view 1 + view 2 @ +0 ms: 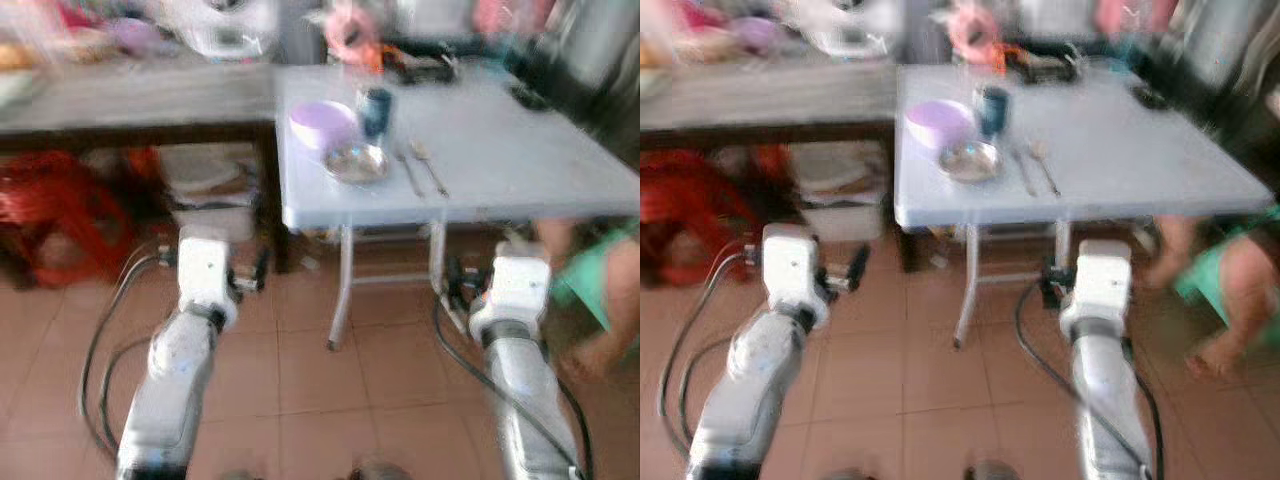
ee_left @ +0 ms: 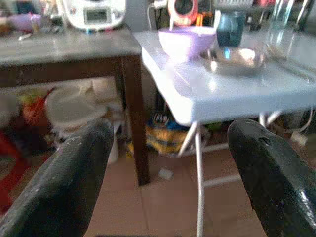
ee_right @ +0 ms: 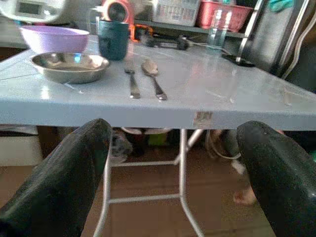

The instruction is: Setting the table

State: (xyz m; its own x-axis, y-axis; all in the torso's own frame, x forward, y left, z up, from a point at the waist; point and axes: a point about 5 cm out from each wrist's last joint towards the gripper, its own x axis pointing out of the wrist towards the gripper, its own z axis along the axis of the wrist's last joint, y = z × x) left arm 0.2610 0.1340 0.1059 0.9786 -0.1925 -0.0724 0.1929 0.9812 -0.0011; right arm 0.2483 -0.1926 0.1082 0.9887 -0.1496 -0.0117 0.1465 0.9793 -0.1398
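The white folding tabletop (image 1: 520,160) stands ahead of the robot on a tiled floor (image 1: 300,400). Near its front left corner sit 5 items: a purple bowl (image 1: 323,124), a metal dish (image 1: 357,163) just in front of the bowl, a dark teal cup (image 1: 376,110) beside the bowl, and a fork (image 3: 131,79) and spoon (image 3: 153,79) lying side by side to the right of the dish. The left gripper (image 2: 168,182) is held low in front of the tabletop edge, jaws open and holding nothing. The right gripper (image 3: 173,177) is likewise in front of the tabletop edge, jaws open and holding nothing. A dark wooden bench (image 1: 130,105) adjoins the tabletop on the left. A person's leg (image 1: 600,330) shows at the right.
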